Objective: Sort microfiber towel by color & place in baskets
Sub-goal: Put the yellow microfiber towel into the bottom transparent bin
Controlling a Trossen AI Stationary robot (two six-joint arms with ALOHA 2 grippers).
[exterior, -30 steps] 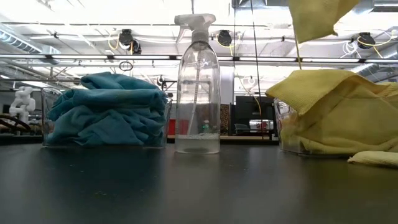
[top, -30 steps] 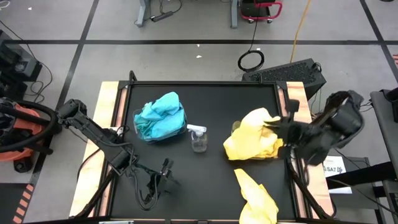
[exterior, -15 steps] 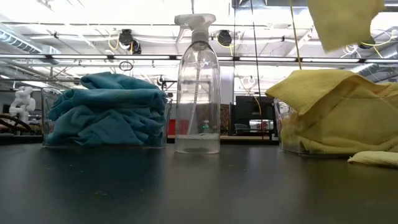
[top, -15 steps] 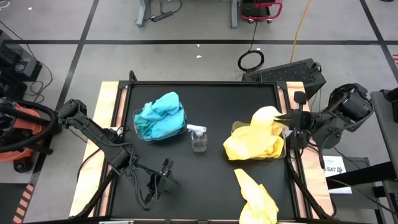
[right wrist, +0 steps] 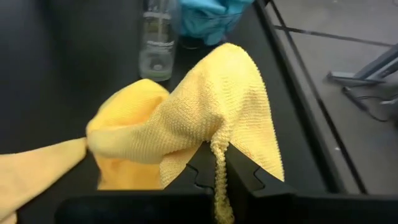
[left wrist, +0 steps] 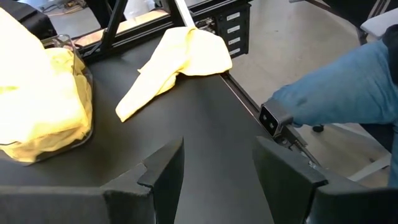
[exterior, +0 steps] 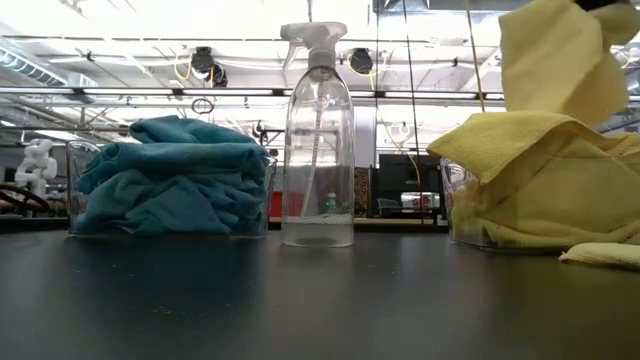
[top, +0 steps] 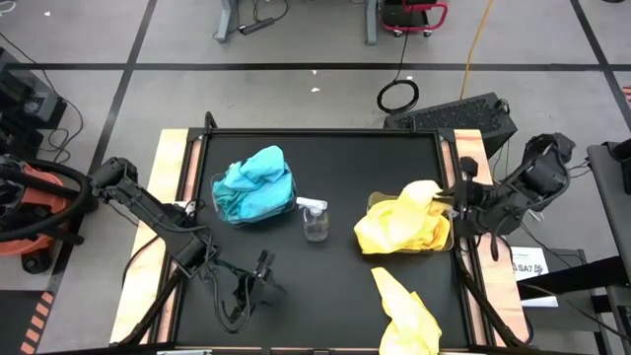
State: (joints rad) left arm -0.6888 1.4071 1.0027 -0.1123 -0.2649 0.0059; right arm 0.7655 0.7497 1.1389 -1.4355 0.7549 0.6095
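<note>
Tabletop: matte black table (top: 335,286) with pale wooden side rails, seen from above; grey floor with dark tape lines around it, a coiled black cable (top: 398,96) lying beyond the far edge.
Room: in the low view, bright ceiling lights and hanging cables behind the table.
Left arm: folded low at the near-left part of the table; left gripper (top: 262,268) hovers over bare black surface, its fingers (left wrist: 163,173) parted with nothing between them.
Right arm: reaches in from the right edge; right gripper (top: 455,200) sits just above the right-hand basket, jaws clenched on a yellow towel (right wrist: 211,112) – the cloth drapes down on either side of the fingers.
Held towel: in the low view it hangs in folds (exterior: 560,60) over the heaped yellow pile, its lower edge close to or meeting the heap; contact cannot be told.
Right basket: clear plastic bin (exterior: 452,205) with rounded corners, overfilled with yellow towels (top: 399,227) that spill past its rim.
Left basket: clear bin (exterior: 80,190) at the far-left part of the table, packed with crumpled turquoise towels (top: 254,182).
Loose towel: one more yellow cloth (top: 406,311) lies flat and rumpled at the near-right edge, apart from the basket.
Spray bottle: small clear bottle (top: 315,219) with a white trigger head, upright between the two baskets.
Texture: towels show a fine looped weave – soft, plain, unpatterned.
</note>
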